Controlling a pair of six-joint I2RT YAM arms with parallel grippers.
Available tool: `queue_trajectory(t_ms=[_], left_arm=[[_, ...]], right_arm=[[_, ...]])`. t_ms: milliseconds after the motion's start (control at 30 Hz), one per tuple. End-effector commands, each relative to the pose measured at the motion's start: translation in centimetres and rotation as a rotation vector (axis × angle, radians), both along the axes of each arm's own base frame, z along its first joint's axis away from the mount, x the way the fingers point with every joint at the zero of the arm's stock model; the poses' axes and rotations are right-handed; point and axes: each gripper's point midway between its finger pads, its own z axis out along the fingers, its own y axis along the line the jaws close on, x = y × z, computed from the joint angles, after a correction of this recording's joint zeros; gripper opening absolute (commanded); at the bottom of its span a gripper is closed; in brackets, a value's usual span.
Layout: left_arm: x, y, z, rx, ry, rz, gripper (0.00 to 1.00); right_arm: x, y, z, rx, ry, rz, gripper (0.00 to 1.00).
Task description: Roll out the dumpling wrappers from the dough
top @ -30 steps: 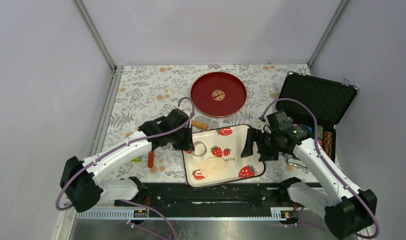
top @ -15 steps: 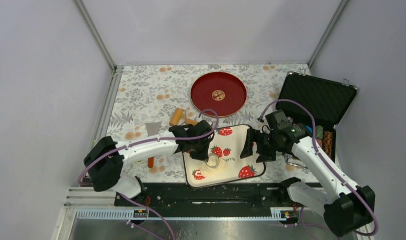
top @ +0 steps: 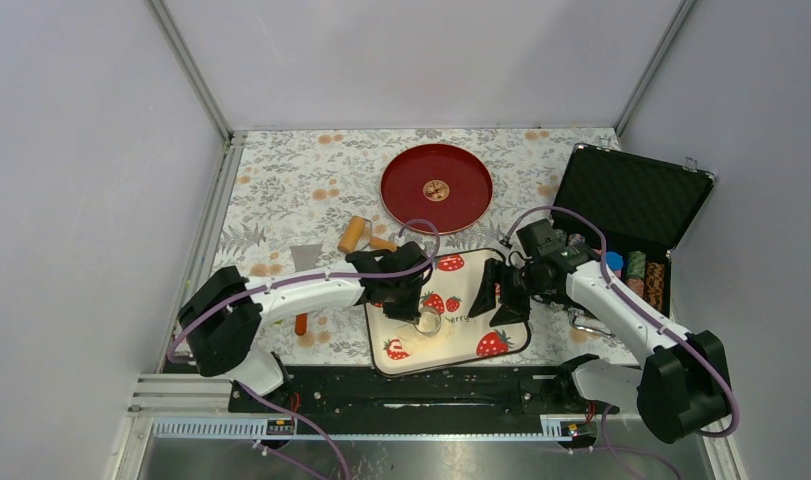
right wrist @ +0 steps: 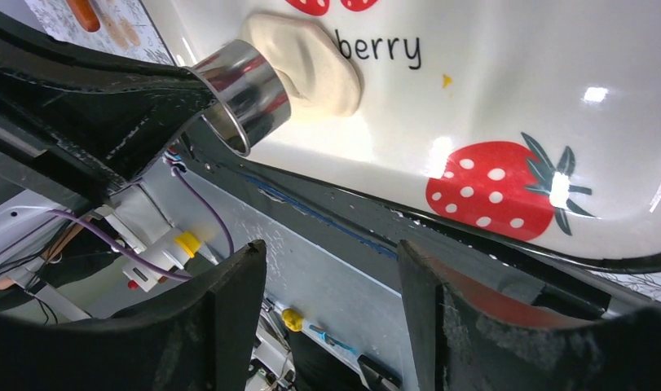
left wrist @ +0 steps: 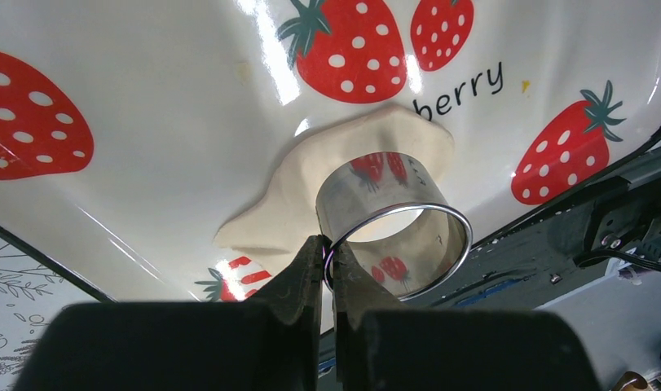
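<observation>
Left gripper's (left wrist: 328, 254) ring cutter (left wrist: 384, 187) hides part of the dough (left wrist: 310, 175)

Over the last second the left gripper (left wrist: 327, 254) carried the metal ring cutter (left wrist: 392, 224) from the far left corner of the strawberry tray (top: 481, 268) rightward and nearer, until the ring ended against the dough (left wrist: 310, 183). The left arm stretched out to the right as it went, and its sweep uncovered the wooden roller (top: 354, 235) and a flat grey scraper (top: 305, 258) on the table. The right gripper (top: 500, 294) edged slightly left at the tray's right rim, exposing more chips (top: 636, 266) in the black case (top: 631, 195).
</observation>
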Motion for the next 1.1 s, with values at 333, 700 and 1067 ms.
queue_trajectory(t_ms=[333,700,1067], left_arm=[[-0.4,0.0,-0.5,0.009,-0.007,0.003,0.0],[-0.5,0.3,-1.4,0.043,0.012,0.008,0.0],[-0.5,0.5,-1.8,0.073,0.018,0.009,0.06]], right_arm=[[-0.1,2.0,-0.5,0.044,0.027,0.038,0.66],[-0.1,2.5,-0.7,0.041,0.044,0.061,0.62],[-0.3,2.6,-0.8,0.037,0.047,0.071,0.63]])
